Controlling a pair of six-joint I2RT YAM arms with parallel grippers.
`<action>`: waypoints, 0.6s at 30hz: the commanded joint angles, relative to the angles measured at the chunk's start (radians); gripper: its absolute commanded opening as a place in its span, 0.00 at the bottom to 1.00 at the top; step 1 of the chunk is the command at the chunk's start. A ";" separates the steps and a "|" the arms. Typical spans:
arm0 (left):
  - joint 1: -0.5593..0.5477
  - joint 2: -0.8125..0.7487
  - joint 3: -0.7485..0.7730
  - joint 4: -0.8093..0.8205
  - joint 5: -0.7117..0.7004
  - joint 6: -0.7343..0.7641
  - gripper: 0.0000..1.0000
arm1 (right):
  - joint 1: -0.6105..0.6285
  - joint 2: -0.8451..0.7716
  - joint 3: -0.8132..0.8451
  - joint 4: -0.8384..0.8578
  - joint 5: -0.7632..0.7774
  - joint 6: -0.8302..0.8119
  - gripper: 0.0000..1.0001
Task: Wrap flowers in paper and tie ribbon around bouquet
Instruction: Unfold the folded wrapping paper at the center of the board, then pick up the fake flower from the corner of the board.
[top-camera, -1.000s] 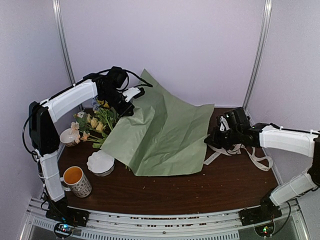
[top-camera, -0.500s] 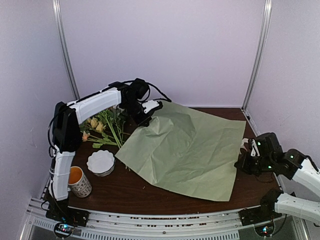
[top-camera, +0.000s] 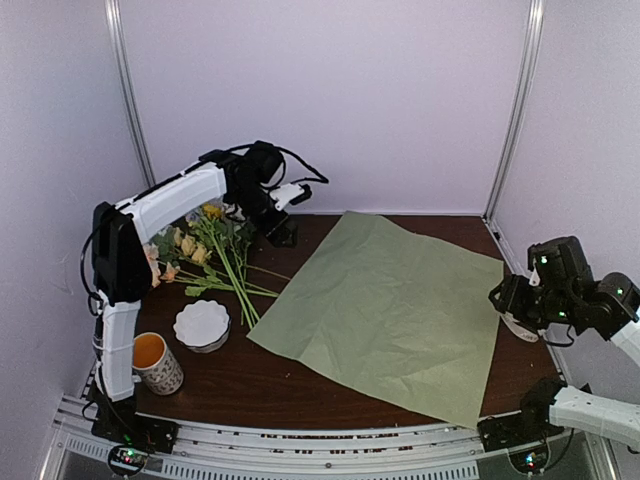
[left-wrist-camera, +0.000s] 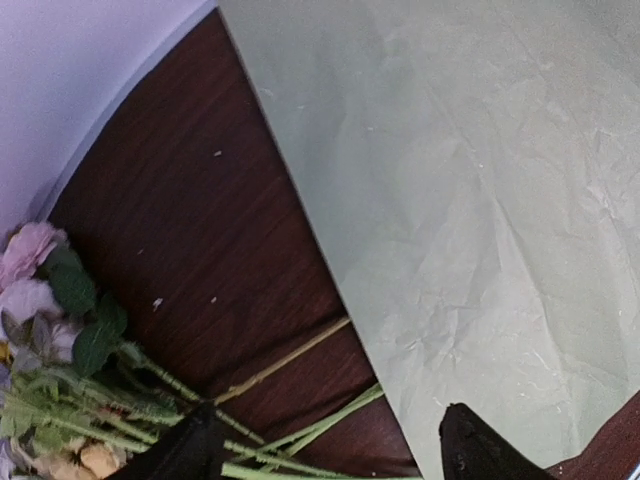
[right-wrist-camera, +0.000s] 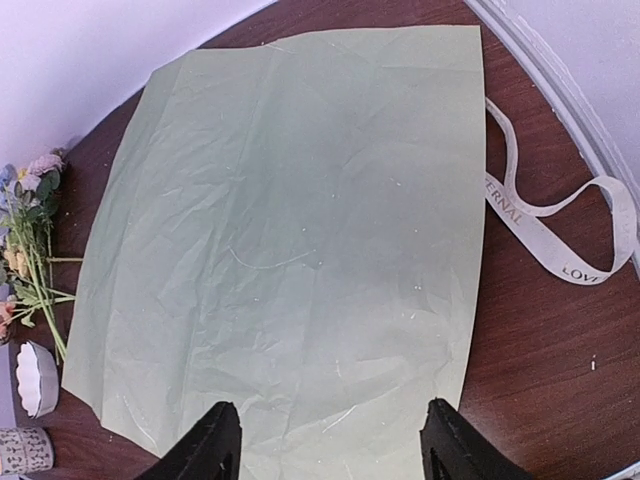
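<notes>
Paper (top-camera: 390, 305) now lies flat — left end effector (top-camera: 283, 232) has let go.

place: robot test booth, lab-type
walls: plain pale lilac panels (top-camera: 400, 100) on three sides, silver metal corner posts (top-camera: 515, 110)
base: slotted aluminium rail (top-camera: 320, 440) edging dark brown wooden counter (top-camera: 300, 385)
kit: two white robot arms (top-camera: 175, 195) bolted on the rail

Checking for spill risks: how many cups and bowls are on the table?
2: a mug with an orange interior at the near left corner, and a white bowl just right of it. The left arm may hide more.
</notes>
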 joint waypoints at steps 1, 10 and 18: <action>0.151 -0.162 -0.136 0.082 -0.006 -0.180 0.64 | 0.003 0.082 0.035 0.019 0.037 -0.056 0.64; 0.374 -0.146 -0.348 0.270 -0.091 -0.555 0.21 | 0.003 0.161 0.001 0.176 -0.015 -0.112 0.63; 0.395 0.009 -0.278 0.261 -0.140 -0.625 0.35 | 0.003 0.209 -0.022 0.248 -0.035 -0.146 0.64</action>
